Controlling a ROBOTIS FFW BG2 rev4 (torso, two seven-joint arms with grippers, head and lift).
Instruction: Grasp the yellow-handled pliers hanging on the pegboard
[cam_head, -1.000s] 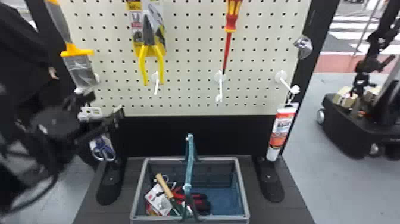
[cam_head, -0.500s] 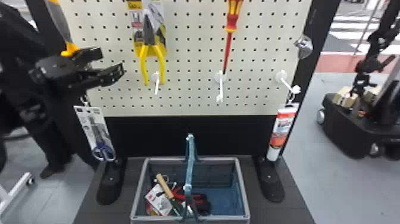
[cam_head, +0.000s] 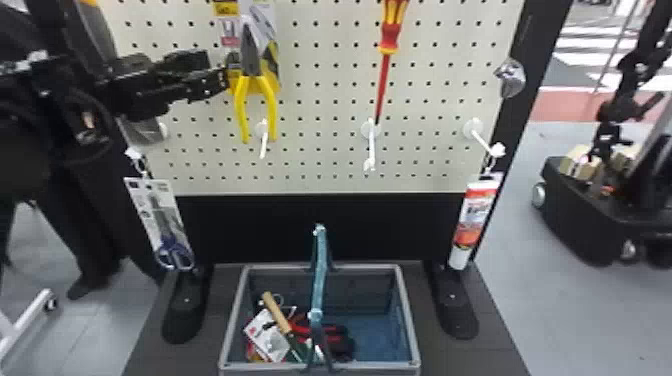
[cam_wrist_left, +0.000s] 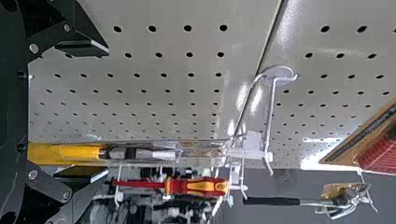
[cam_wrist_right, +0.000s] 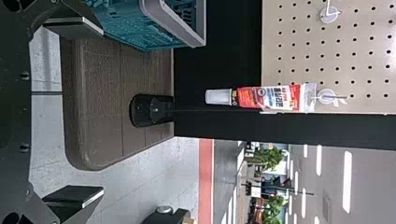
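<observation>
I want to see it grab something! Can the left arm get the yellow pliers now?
Probably yes. The left gripper is open, its tips right beside the yellow-handled pliers on the pegboard, with nothing between them.

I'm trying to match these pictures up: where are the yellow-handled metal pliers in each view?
Head view: the yellow-handled pliers hang upper left, beside the left gripper.
Left wrist view: the pliers lie sideways, seen between that gripper's fingers.
Right wrist view: faces the white-and-red tube instead.
Shared landmark: the cream pegboard.
</observation>
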